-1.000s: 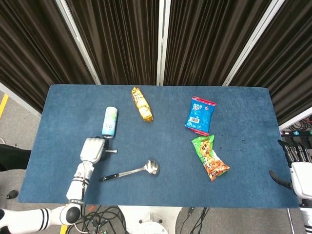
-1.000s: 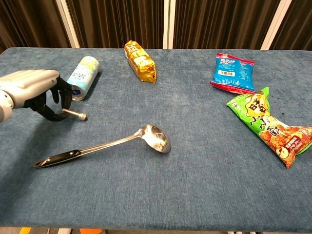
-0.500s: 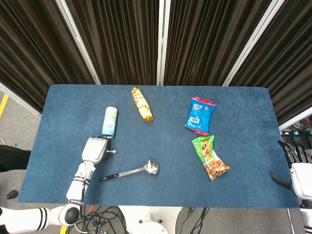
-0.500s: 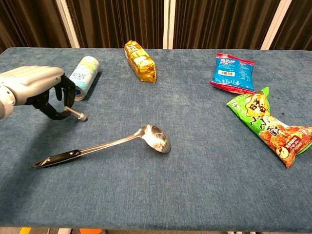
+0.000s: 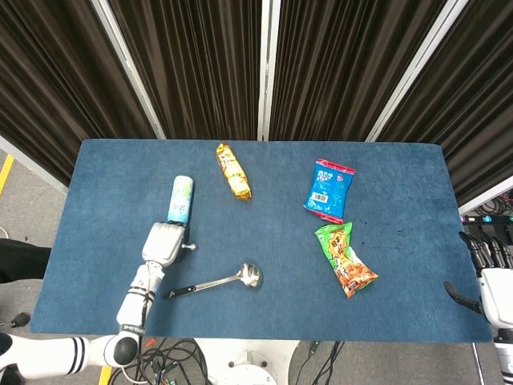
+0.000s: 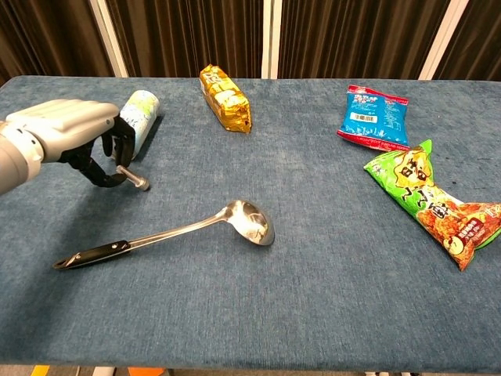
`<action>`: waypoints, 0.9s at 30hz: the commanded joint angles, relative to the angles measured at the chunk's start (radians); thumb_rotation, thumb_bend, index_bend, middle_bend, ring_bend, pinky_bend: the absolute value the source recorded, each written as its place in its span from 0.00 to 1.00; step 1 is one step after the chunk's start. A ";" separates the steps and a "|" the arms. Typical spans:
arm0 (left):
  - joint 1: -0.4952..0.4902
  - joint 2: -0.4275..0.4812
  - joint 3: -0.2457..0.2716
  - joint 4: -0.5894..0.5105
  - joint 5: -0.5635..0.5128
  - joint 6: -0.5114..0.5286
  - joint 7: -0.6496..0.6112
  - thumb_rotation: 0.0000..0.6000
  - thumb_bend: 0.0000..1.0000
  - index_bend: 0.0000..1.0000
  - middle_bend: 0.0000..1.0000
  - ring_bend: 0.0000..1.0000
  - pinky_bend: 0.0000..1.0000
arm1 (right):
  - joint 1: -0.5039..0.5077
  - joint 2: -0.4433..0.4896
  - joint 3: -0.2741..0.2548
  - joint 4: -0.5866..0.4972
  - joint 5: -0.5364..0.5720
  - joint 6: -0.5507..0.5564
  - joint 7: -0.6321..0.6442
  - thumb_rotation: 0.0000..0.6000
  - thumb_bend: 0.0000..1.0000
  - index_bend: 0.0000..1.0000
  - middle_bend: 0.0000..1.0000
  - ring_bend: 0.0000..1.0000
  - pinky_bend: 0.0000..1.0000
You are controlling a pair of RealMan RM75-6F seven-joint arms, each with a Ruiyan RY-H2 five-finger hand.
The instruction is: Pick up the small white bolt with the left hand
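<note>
The left robot hand [image 6: 78, 141] pinches the small white bolt [image 6: 135, 180] by one end, just clear of the blue worktop [image 6: 313, 313] beside a can [image 6: 139, 117]. With so little held, the bolt could twist free and drop near the ladle [image 6: 168, 234]. The right robot hand [image 5: 485, 277] idles with fingers apart, holding nothing.

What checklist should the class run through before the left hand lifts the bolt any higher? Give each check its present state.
1. Left hand holds the bolt: ok, fingers curl around one end in the chest view.
2. Bolt off the table: cannot tell; its free end sits close to the cloth.
3. Grip secure: cannot tell, most of the bolt sticks out of the fingers.
4. Can clear of the hand: cannot tell, it lies right behind the knuckles.
5. Ladle out of the lifting path: ok, it lies nearer the front edge.
6. Right hand away from the work: ok, beyond the table's right edge.
</note>
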 commanded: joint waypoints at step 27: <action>0.016 0.084 0.037 -0.174 0.085 0.122 -0.023 1.00 0.20 0.16 0.38 0.38 0.51 | -0.008 -0.002 0.000 0.016 -0.005 0.011 0.021 1.00 0.13 0.09 0.16 0.00 0.03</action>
